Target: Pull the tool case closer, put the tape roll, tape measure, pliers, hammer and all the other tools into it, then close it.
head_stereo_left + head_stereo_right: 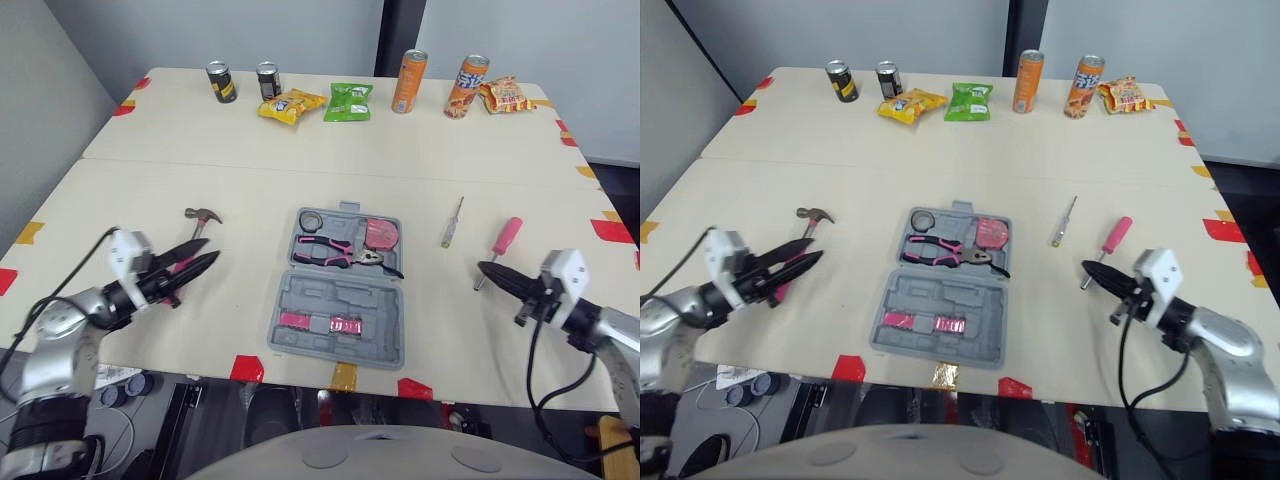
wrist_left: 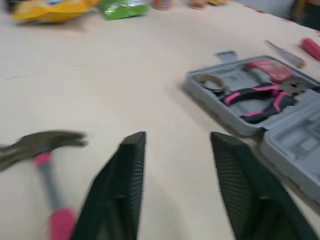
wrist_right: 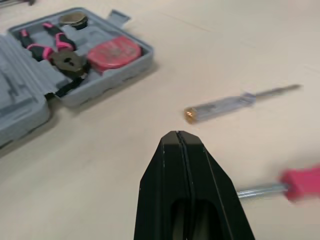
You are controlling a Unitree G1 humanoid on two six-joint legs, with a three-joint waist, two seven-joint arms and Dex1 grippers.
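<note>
The tool case (image 1: 340, 290) lies open and flat near the table's (image 1: 250, 130) front edge, between the two arms. Its far half holds the tape roll (image 1: 310, 219), the pink-and-black pliers (image 1: 335, 250) and the red tape measure (image 1: 380, 234), side by side; the near half shows a couple of small pink pieces (too small to name). The hammer (image 1: 200, 215) lies on the table to the left of the case, head pointing away from the robot, its pink handle running back towards the left gripper (image 1: 210, 250). That gripper hangs low over the table with its two black fingers spread apart and nothing between them; the hammer sits just outside one finger. To the right of the case a clear-handled screwdriver (image 1: 452, 222) and a pink-handled screwdriver (image 1: 507, 237) lie near each other but apart. The right gripper (image 1: 483, 267) has its fingers pressed together, holding nothing, its tip just beside the pink-handled screwdriver's metal shaft. Along the far edge stand four cans (image 1: 409, 82) among some snack bags (image 1: 349, 100)
</note>
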